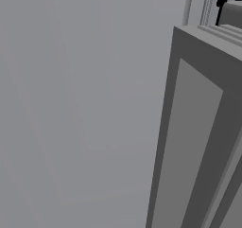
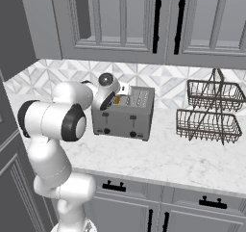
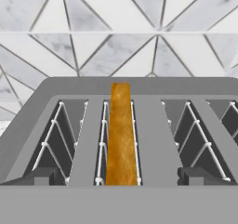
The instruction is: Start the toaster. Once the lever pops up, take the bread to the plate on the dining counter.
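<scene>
Kitchen counter [image 2: 158,161] | toaster [image 2: 126,113] is sitting against tile | bread [image 3: 122,135] is standing in slot at 12 o'clock | gripper [image 3: 122,179] is hovering wide open, empty, straddling slice for lifting

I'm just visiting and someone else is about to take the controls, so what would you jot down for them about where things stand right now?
Gripper: open, holding nothing, poised above the toaster's slots, looking down along them.
Bread: one browned slice standing on edge in the second slot from the left in the hand view, not yet lifted out.
Toaster: on the marble counter by the tiled wall, left of the wire basket rack.
Done: arm brought over the toaster. The lever's position cannot be told.
Left: grasp the slice, pull it out, carry it to the plate on the dining counter.
</scene>
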